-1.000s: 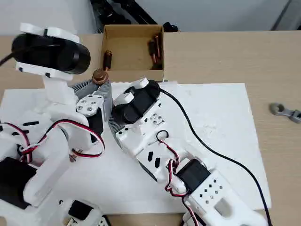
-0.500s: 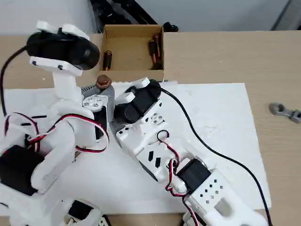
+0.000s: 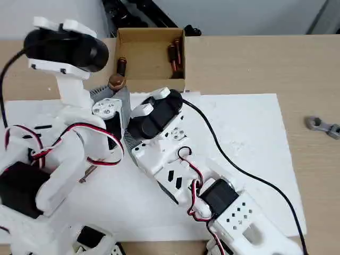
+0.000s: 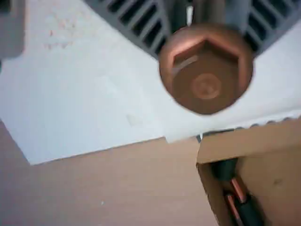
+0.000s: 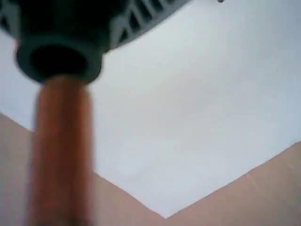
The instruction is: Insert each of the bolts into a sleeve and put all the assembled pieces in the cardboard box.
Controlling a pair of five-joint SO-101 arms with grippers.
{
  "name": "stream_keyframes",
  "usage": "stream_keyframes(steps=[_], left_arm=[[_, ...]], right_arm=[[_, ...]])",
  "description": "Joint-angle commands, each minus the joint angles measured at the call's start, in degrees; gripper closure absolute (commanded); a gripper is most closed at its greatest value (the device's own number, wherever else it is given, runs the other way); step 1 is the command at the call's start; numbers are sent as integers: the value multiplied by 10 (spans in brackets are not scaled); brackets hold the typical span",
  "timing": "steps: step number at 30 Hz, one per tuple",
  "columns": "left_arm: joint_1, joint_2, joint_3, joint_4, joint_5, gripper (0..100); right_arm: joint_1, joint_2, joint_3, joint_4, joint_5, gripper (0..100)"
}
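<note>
Your left claw (image 4: 189,13) is pinched on the bolt (image 4: 205,69) just under its copper hex head, and the head stands proud of the tips. Right beside it, your right claw (image 5: 61,33) is clamped on a dark sleeve (image 5: 59,60), with a copper shank's tip at the rim of its mouth. That looks like the mating step, though the bolt isn't in yet.

So keep the two axes in line and push straight along the shank, no twisting. Don't release either claw until the head seats against the sleeve.

The cardboard box (image 3: 151,85) is just beyond the left claw, with assembled pieces (image 3: 176,54) already inside. Lift over its near wall and don't clip it.

Under both claws lies a white sheet (image 3: 249,122) on the wooden worktop (image 3: 255,64). A small metal fitting (image 3: 321,125) sits well away from the right claw, and dark gear (image 3: 133,13) lies past the box.
</note>
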Motion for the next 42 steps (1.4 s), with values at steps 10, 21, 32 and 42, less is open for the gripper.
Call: stream_keyframes(steps=[10, 21, 32, 42], left_arm=[[-12, -3, 62, -52, 4, 994], [-33, -3, 78, -52, 4, 994], [-31, 0, 5, 16, 6, 994], [-30, 2, 5, 18, 18, 994]], right_arm=[[-5, -15, -3, -16, 6, 995], [-5, -15, -3, -17, 6, 995], [-4, -15, -3, -17, 6, 995], [-4, -15, -4, -17, 6, 995]])
